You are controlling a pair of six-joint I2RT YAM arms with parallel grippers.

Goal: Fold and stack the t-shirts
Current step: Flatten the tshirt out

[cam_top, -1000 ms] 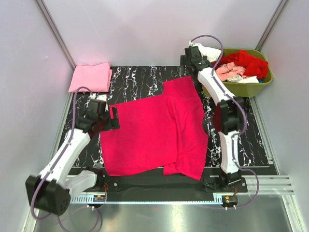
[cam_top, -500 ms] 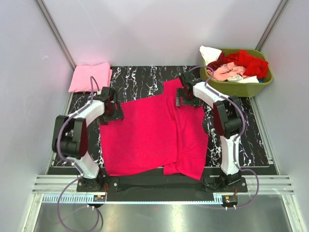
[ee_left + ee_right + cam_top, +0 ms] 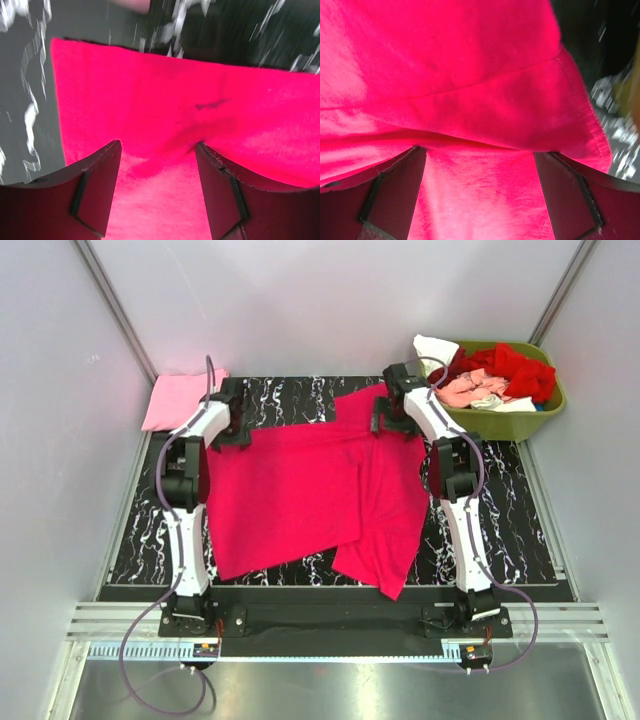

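Left fingers [image 3: 95, 195] and right fingers [image 3: 390, 195] stand apart on the magenta t-shirt [image 3: 300, 490].
You have each pair spread wide, cloth lying between them, at the shirt's far edge. It lies spread across the tabletop [image 3: 500, 520]. Beyond, a folded light pink t-shirt [image 3: 175, 400] sits far left, a basket [image 3: 490, 425] of t-shirts [image 3: 500, 375] far right.

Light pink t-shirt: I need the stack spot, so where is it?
In the top view the light pink t-shirt lies folded at the far-left corner of the table, just left of the left hand.
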